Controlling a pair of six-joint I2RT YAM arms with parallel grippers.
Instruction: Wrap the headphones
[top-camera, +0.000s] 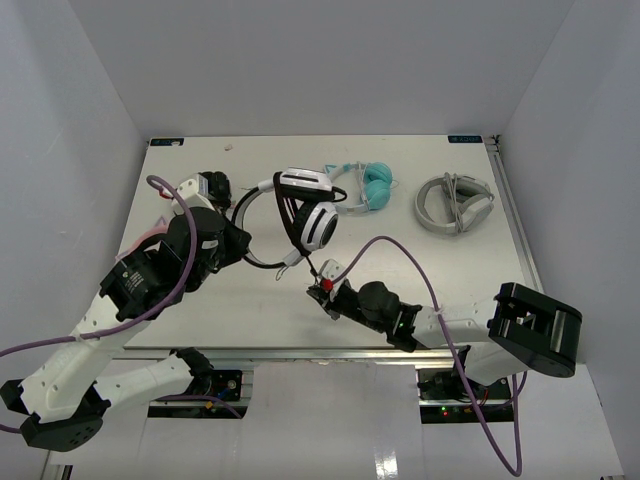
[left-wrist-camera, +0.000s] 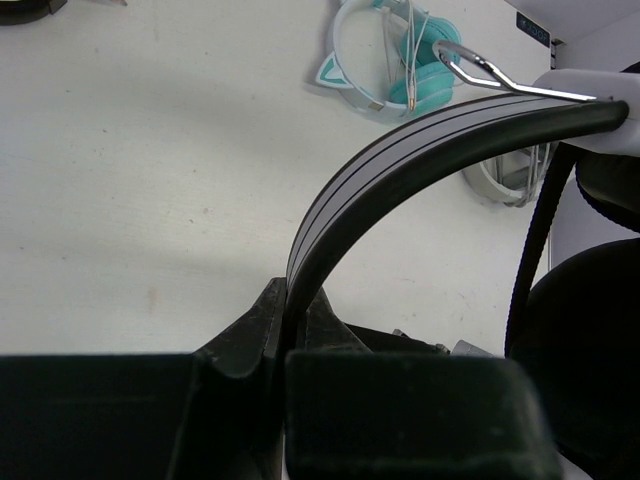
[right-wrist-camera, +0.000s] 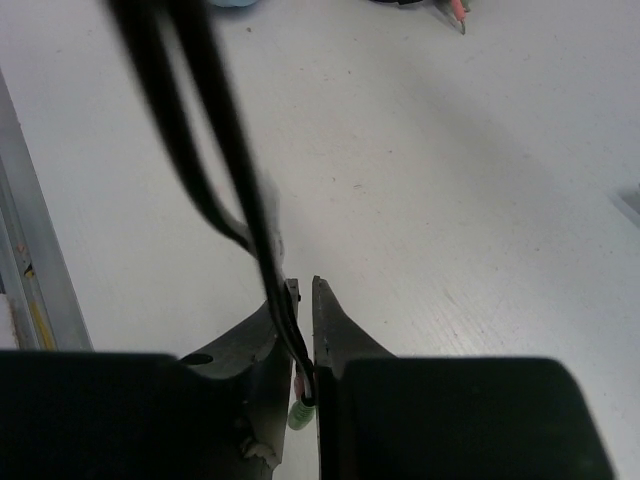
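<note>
The white headphones (top-camera: 305, 205) with black trim are held tilted in the air over the table's middle, one ringed ear cup (top-camera: 320, 226) facing up. My left gripper (top-camera: 236, 238) is shut on the headband (left-wrist-camera: 400, 150), which rises from between its jaws in the left wrist view. The thin black cable (top-camera: 262, 262) loops from the headband side round to the front. My right gripper (top-camera: 322, 287) is shut on the cable's end (right-wrist-camera: 240, 190), with the green and pink plugs (right-wrist-camera: 303, 410) just behind its jaws.
Teal headphones (top-camera: 368, 187) lie just right of the white pair. Grey-and-white headphones (top-camera: 455, 203) lie at the back right. A metal rail (top-camera: 515, 225) runs along the table's right edge. White walls enclose the back and sides.
</note>
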